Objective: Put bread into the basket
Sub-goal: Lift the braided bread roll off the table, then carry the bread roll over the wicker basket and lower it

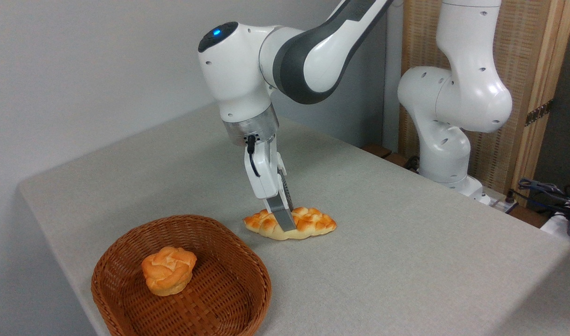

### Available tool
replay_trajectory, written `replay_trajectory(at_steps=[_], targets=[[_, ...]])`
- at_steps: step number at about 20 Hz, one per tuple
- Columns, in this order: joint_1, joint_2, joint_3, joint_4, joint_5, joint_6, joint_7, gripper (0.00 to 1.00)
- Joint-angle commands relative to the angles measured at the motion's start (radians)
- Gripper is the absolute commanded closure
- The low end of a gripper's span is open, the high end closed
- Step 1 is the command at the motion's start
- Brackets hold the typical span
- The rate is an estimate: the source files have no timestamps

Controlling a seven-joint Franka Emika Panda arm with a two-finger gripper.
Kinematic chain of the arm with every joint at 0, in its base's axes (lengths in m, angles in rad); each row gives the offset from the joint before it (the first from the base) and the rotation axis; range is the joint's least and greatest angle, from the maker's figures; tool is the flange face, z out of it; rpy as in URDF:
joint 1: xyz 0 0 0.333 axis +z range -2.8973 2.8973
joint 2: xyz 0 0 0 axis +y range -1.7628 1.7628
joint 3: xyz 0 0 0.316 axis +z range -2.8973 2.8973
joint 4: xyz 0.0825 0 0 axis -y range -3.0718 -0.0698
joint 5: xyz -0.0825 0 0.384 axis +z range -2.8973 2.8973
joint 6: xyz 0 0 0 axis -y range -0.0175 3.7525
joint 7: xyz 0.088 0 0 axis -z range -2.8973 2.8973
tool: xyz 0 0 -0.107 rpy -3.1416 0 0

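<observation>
The bread [308,224], a braided loaf with pointed ends, is seen lying flat on the grey table [406,261], just beside the far right rim of the basket [126,247] but outside it. The gripper [285,221] is lowered onto the middle of the loaf, and one grey finger [283,215] is seen in front of it; the other finger is hidden, so it cannot be told whether the jaws are clamped on the loaf. Inside the basket a small round bun [168,270] is placed.
</observation>
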Motion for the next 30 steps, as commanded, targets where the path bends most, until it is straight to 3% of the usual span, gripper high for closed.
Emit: replay_trajectory(at_steps=[1, 8, 13, 15, 16, 18, 22, 26, 28, 30], targets=[[0.006, -0.009, 0.004, 0.034, 0.011, -0.085, 0.047, 0.7], [0.006, -0.007, 0.018, 0.167, 0.015, -0.21, 0.047, 0.73], [0.008, 0.057, 0.105, 0.388, 0.001, -0.28, 0.047, 0.73], [0.008, 0.094, 0.15, 0.466, -0.034, -0.293, 0.036, 0.72], [0.009, 0.121, 0.189, 0.515, -0.089, -0.291, 0.003, 0.71], [0.009, 0.173, 0.225, 0.566, -0.134, -0.284, -0.072, 0.71], [0.009, 0.343, 0.227, 0.704, -0.142, -0.201, -0.357, 0.7], [0.009, 0.399, 0.216, 0.726, -0.169, -0.074, -0.655, 0.67], [0.008, 0.41, 0.19, 0.724, -0.17, -0.069, -0.692, 0.64], [0.008, 0.422, 0.185, 0.724, -0.168, -0.067, -0.701, 0.54]])
